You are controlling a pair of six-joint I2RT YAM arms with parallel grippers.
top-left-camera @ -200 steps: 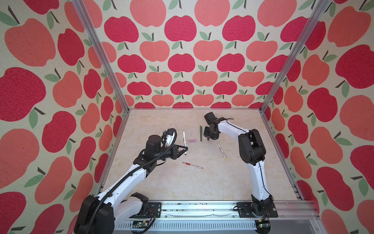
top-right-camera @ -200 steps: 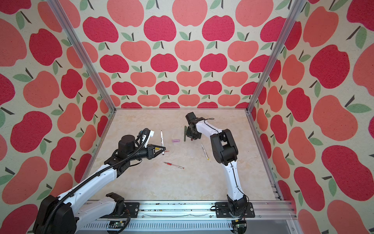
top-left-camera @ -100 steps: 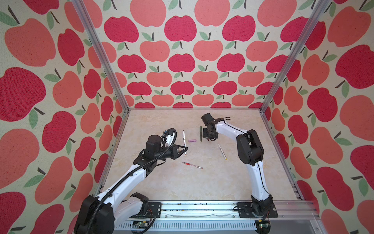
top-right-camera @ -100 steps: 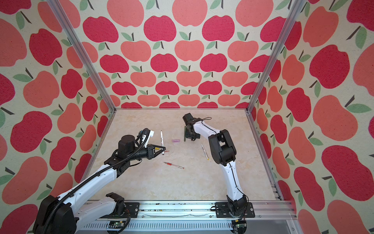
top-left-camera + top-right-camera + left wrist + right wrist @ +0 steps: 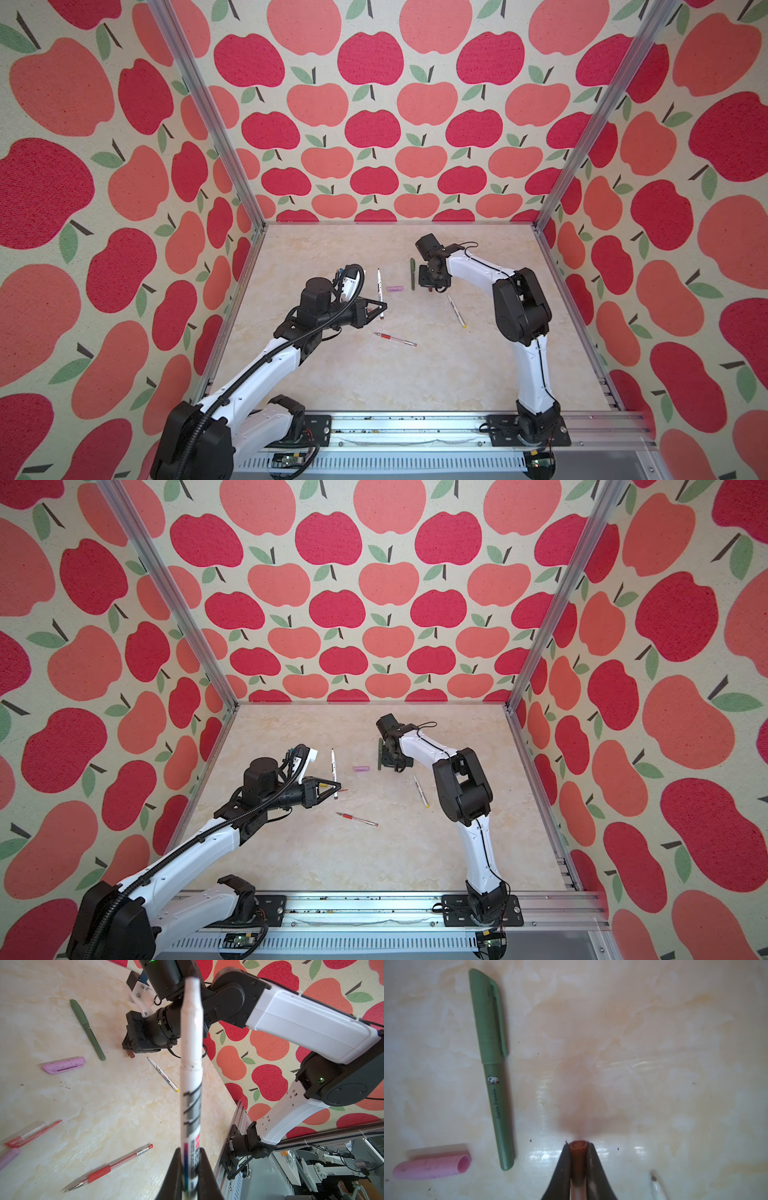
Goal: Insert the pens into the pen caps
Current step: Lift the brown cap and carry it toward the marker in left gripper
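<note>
Left gripper (image 5: 190, 1154) clamps white pen (image 5: 191, 1043) near one end, right gripper (image 5: 577, 1144) pinches brown cap (image 5: 577, 1149); pen overhang could skew insertion.

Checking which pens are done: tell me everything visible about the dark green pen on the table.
The dark green matte plastic pen lies flat on the marbled table, its clipped cap already fitted. A panda picture and printed lettering mark the barrel. Nothing touches it; the lilac plastic cap lies beside its tail end, apart.
</note>
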